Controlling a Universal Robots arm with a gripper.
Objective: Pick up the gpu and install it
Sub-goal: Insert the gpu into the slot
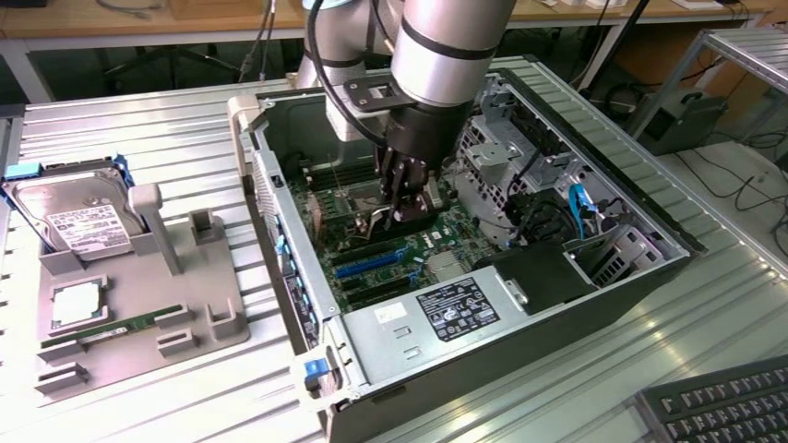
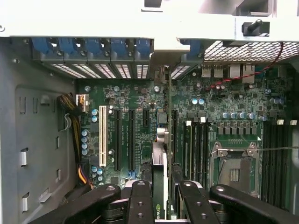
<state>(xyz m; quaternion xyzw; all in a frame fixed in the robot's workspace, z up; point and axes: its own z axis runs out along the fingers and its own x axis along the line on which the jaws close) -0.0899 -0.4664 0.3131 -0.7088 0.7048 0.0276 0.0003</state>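
My gripper (image 2: 161, 187) is down inside the open computer case (image 1: 295, 305), shut on the gpu (image 2: 159, 161). I see the card edge-on: a thin dark board running between the two black fingers (image 2: 140, 196) toward the rear slot openings. It stands upright over the green motherboard (image 2: 140, 100), in line with the slot area between the long black expansion slots (image 2: 131, 140) and the RAM slots (image 2: 196, 149). Whether its edge touches a slot is hidden. In the exterior view the gripper (image 1: 404, 198) hangs low over the board at the case's middle.
At the exterior view's left, a grey holder tray (image 1: 197, 305) carries a silver hard drive (image 1: 80, 221), a green RAM stick (image 1: 105, 329) and a CPU (image 1: 74, 303). Drive cages and cables (image 1: 542, 185) crowd the case's right side. The power supply (image 1: 449, 309) and a keyboard (image 1: 726, 406) lie nearer the front.
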